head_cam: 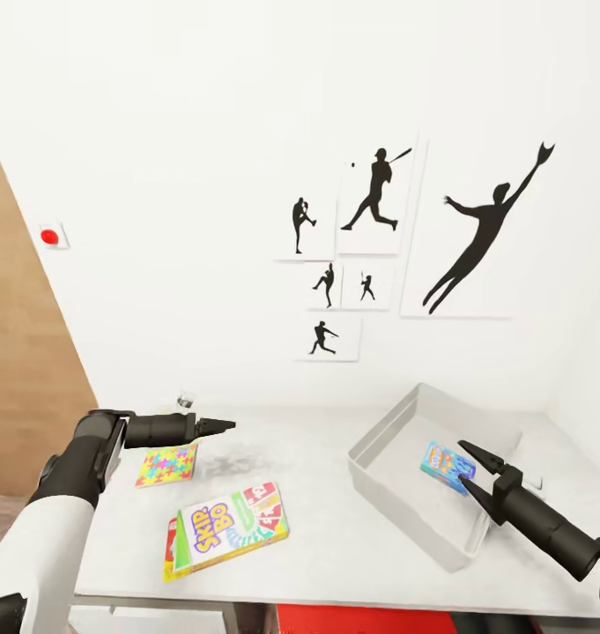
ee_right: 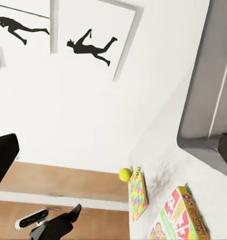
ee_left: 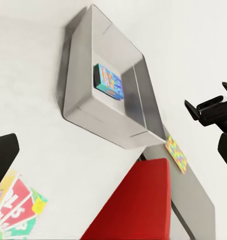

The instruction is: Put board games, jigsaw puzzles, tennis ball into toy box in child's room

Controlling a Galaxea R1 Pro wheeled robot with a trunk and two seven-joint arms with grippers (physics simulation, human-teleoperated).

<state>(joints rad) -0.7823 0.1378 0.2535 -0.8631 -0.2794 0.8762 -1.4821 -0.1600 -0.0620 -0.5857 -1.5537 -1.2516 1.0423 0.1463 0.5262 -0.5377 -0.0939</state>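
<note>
Resting at lower right of the head view, the light-grey toy box [head_cam: 396, 484] holds one blue board game [head_cam: 447, 467] lying flat on its floor. On the tabletop [head_cam: 335, 546], lower left, lie the Skip-Bo board game [head_cam: 226, 528] and, just above it, a jigsaw puzzle [head_cam: 166, 465]. The right gripper [head_cam: 470, 471], fingers spread and empty, hovers over the toy box by the blue game. The left gripper [head_cam: 225, 425] hangs above the puzzle; its opening cannot be told. The tennis ball [ee_right: 125, 174] sits beside that puzzle
</note>
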